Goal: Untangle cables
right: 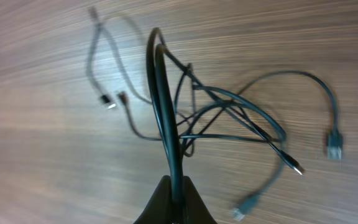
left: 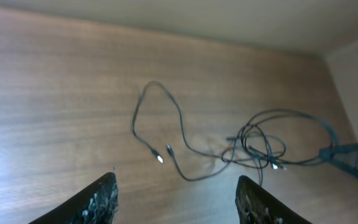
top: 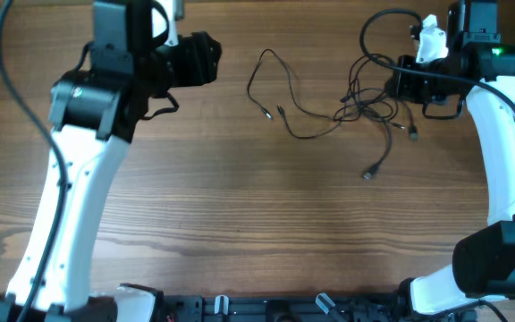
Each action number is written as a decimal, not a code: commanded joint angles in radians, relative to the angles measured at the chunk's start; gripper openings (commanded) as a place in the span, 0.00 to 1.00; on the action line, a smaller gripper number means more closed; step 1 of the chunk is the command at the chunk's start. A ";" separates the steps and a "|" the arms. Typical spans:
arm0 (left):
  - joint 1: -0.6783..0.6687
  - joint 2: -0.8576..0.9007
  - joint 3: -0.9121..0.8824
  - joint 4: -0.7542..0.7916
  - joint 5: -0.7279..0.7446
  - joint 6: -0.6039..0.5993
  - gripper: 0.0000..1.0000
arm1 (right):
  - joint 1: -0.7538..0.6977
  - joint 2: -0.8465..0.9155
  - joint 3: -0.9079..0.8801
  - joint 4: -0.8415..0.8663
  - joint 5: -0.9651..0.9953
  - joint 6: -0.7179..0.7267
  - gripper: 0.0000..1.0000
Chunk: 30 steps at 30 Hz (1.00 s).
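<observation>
Thin black cables lie on the wooden table, right of centre. One loose cable [top: 280, 94] loops out to the left with two small plug ends side by side; the left wrist view shows this loose cable [left: 160, 118] lying flat. It runs into a tangle [top: 369, 103] further right. My right gripper [top: 392, 85] is shut on strands of that tangle, and the held strands [right: 165, 112] hang down from the closed right gripper [right: 176, 186]. My left gripper [top: 215, 61] hovers left of the loose cable. In its own view the left gripper [left: 176, 196] is open, with nothing between its fingers [left: 101, 199].
Plug ends trail from the tangle: one [top: 367, 174] toward the table's middle, others [right: 334, 149] [right: 296, 168] to the right of the bundle. A thicker arm cable [top: 392, 27] arcs above the right arm. The table's far edge [left: 229, 25] meets a wall.
</observation>
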 commanded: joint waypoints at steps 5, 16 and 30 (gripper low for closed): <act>-0.026 0.233 0.007 0.015 0.457 0.257 0.54 | -0.004 -0.117 0.000 0.029 -0.251 -0.049 0.04; -0.300 0.303 0.005 0.006 0.496 0.683 0.42 | -0.004 -0.184 0.001 0.039 -0.467 -0.051 0.04; -0.270 0.330 0.004 0.131 0.291 0.731 0.54 | -0.004 -0.339 0.001 -0.051 -0.516 -0.076 0.04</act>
